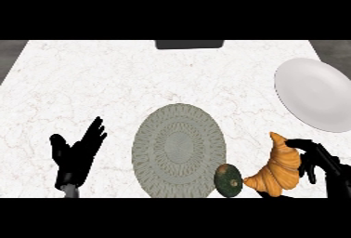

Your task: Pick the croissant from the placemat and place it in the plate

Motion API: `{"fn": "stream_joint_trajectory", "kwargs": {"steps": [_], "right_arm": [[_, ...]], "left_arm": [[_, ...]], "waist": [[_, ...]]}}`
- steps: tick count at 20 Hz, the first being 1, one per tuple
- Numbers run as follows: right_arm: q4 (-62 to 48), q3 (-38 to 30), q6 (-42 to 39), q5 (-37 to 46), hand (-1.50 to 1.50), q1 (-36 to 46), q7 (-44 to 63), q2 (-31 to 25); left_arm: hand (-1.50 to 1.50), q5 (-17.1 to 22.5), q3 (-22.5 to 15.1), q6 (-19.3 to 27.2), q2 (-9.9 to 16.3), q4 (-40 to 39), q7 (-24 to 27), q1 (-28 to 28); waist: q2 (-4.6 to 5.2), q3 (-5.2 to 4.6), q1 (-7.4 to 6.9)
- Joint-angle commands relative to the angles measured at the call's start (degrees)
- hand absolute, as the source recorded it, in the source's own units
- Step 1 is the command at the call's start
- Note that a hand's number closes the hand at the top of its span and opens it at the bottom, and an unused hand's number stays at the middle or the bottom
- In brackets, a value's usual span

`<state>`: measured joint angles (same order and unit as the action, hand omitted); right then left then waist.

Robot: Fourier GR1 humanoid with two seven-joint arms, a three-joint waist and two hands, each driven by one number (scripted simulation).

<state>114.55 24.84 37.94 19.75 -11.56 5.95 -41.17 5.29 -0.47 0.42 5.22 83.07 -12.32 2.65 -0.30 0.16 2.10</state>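
One hand matters: right hand (322,160) curls round the croissant (277,169), long axis pointing toward the plate (316,93) beyond; left hand (77,151) open, holding nothing.

Golden croissant (277,172) off the placemat (178,149) — plate (312,95) bare.

Bare white marble counter (103,79) lies open between the orange curved croissant (280,169) and the round white plate (315,93); the dark green round fruit (228,180) sits apart, beside the grey woven placemat (178,148).
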Motion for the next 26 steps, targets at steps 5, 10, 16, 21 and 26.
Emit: {"fn": "stream_joint_trajectory", "kwargs": {"steps": [5,10,16,21,26], "right_arm": [[-12.4,-20.0,-5.9,-26.4,1.5,0.7,-17.9,1.1],[-33.2,-28.0,-11.7,-29.2,1.5,9.3,-29.3,2.5],[-58.8,-33.6,-17.6,-29.8,1.5,27.3,-34.8,0.6],[-79.0,-34.3,-18.8,-26.2,1.5,39.1,-44.4,2.3],[-91.3,-37.7,-21.5,-26.2,1.5,44.1,-52.9,0.8]], "left_arm": [[0.0,-1.8,-2.7,1.0,-2.1,0.1,-0.4,0.1],[0.0,-1.3,-1.4,0.6,-1.3,-1.8,-1.8,-3.0],[0.0,-0.8,-2.0,-0.1,-1.2,0.9,-3.6,-2.7],[0.0,0.0,-0.8,-1.1,-0.9,-2.3,-3.3,-5.8],[0.0,-1.7,-2.8,-0.5,-1.4,0.5,-3.2,-3.7]], "waist": [[0.32,-0.02,-1.73],[0.52,-0.03,-2.48],[0.77,0.03,-4.1],[1.28,0.08,-4.91],[1.48,0.21,-5.54]]}}
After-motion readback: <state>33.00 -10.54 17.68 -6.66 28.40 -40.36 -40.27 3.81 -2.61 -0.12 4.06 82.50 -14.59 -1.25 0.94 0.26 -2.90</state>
